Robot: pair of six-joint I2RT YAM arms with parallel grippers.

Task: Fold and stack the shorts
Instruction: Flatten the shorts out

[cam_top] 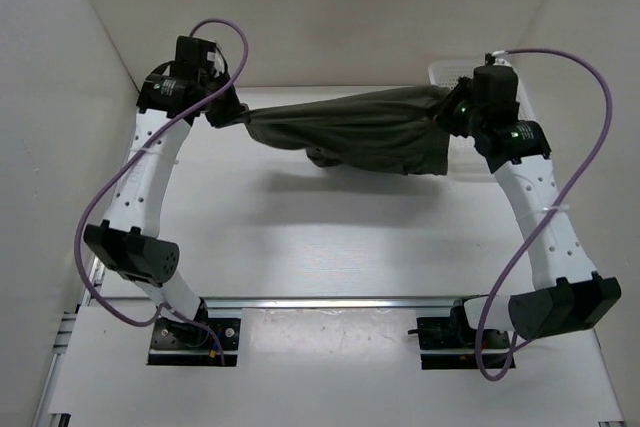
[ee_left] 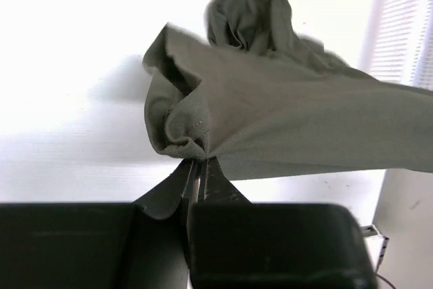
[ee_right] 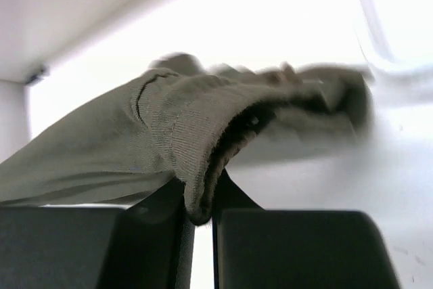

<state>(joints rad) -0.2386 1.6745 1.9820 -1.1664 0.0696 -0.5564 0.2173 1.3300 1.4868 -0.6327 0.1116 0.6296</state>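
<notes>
The white table (cam_top: 330,247) is seen from above, with both arms reaching out over its far half. The shorts (cam_top: 350,132) are stretched between the two grippers as a dark olive band. They are held up off the table, and their shadow (cam_top: 350,209) falls on the surface nearer the arm bases, apart from the cloth. From the left gripper (cam_top: 226,113) the fabric runs away to its right. From the right gripper (cam_top: 452,113) it runs away to its left. The lower edge sags below the line between the two grippers, with loose folds hanging near the middle and towards the right gripper. A white mesh basket (cam_top: 447,73) is partly hidden just behind and beneath the right gripper.

In the left wrist view, the left gripper (ee_left: 197,167) is seen closed almost completely, and a bunched corner of the shorts (ee_left: 284,126) is pinched at its fingertips. The cloth fans out ahead of the tips and off to the right, with a crumpled lump rising beyond it.

In the right wrist view, the right gripper (ee_right: 200,201) is likewise closed tight on the garment. A ribbed edge of the shorts (ee_right: 135,140) is caught between the fingers (ee_right: 233,197), curling down into the narrow gap. The rest is spread ahead and to the left of the tips, and the far part is blurred.
</notes>
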